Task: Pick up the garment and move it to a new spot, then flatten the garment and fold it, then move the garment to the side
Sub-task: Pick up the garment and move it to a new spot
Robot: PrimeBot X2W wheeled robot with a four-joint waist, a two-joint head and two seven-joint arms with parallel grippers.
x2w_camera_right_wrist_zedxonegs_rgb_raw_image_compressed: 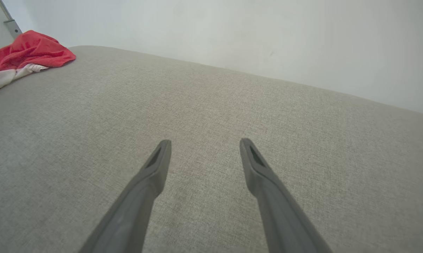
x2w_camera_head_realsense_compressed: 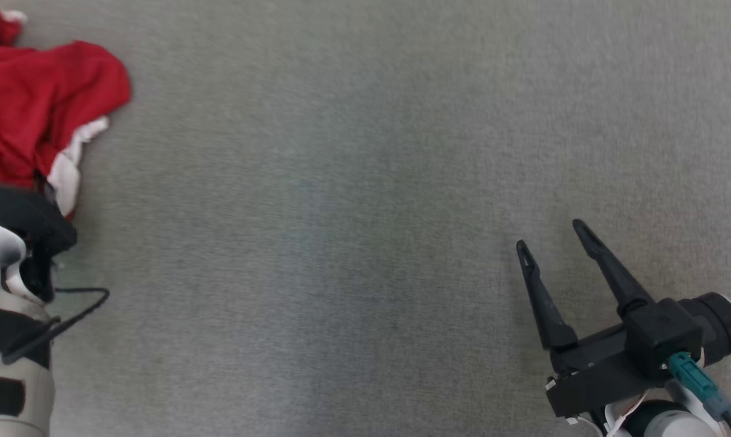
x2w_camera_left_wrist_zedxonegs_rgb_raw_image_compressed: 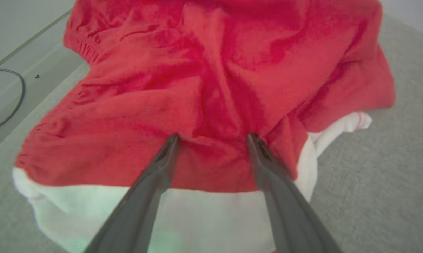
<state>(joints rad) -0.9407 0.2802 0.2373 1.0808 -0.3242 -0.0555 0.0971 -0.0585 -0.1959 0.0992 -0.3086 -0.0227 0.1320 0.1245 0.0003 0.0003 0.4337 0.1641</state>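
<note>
Seemingly nothing done yet; crumpled garment (x2w_camera_head_realsense_compressed: 31,103) at ten o'clock; left pincer (x2w_camera_left_wrist_zedxonegs_rgb_raw_image_compressed: 214,137) spread upon it, not gripping; right pincer (x2w_camera_head_realsense_compressed: 553,238) open, empty.

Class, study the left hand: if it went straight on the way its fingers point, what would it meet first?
The red garment. The left hand is open, with its tips right at the crumpled red cloth and perhaps touching it. Depth is hard to judge from the left wrist view.

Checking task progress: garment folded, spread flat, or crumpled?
Crumpled. The garment lies heaped on the grey surface, deep wrinkles across the red cloth, white part bunched underneath; no neat fold lines.
</note>
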